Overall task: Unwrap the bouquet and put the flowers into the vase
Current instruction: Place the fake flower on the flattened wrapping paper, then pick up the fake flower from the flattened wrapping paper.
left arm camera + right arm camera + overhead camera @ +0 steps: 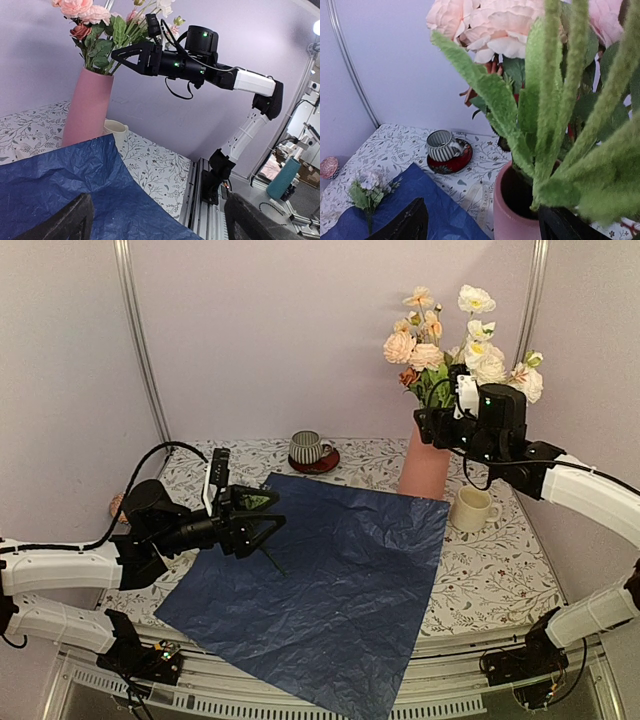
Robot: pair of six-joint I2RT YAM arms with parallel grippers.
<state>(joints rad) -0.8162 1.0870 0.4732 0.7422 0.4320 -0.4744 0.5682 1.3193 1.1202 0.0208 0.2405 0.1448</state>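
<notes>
The tall pink vase point(424, 468) stands at the back right, with the flowers point(455, 340) upright in it. My right gripper point(432, 426) hovers at the stems just above the vase's rim. Its jaws are open, and the green stems point(547, 105) rise free between them into the vase mouth point(520, 192). The unfolded blue paper point(320, 585) lies flat on the table. My left gripper point(255, 522) hangs open over the paper's left part, holding nothing. A small lilac sprig point(367, 189) lies at the paper's left edge. The cream ribbon point(481, 192) lies beside the vase.
A striped cup on a red saucer point(311, 451) stands at the back centre. A cream mug point(472, 508) sits right of the vase, close under my right arm. A small pink object point(115, 506) sits at the left table edge. The blue paper overhangs the front edge.
</notes>
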